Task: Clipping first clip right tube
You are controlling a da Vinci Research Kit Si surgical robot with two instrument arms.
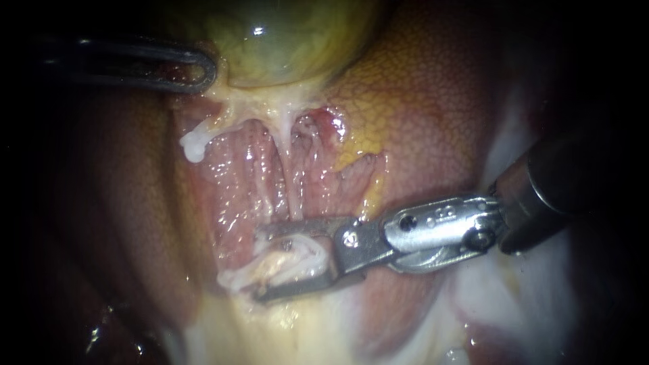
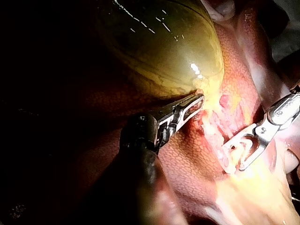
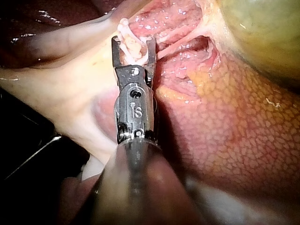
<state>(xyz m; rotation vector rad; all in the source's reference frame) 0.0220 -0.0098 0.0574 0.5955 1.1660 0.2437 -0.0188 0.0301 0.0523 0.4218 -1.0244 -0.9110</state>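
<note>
Pale, whitish clip (image 1: 291, 263) lies near and central between the gaping jaws of the right instrument (image 1: 260, 265) (not clamped). Far left, the left instrument (image 1: 203, 67) pinches the gallbladder (image 1: 284, 40) at its pale edge.

Left instrument (image 1: 201, 67): the shaft fades into the dark toward the left edge of the endoscope view. Right instrument (image 1: 261, 263): the shaft is blurred and cut off at the right edge. Gallbladder (image 1: 284, 37): cut off at the far edge. The tube (image 1: 294, 196) disappears behind the upper jaw.
</note>
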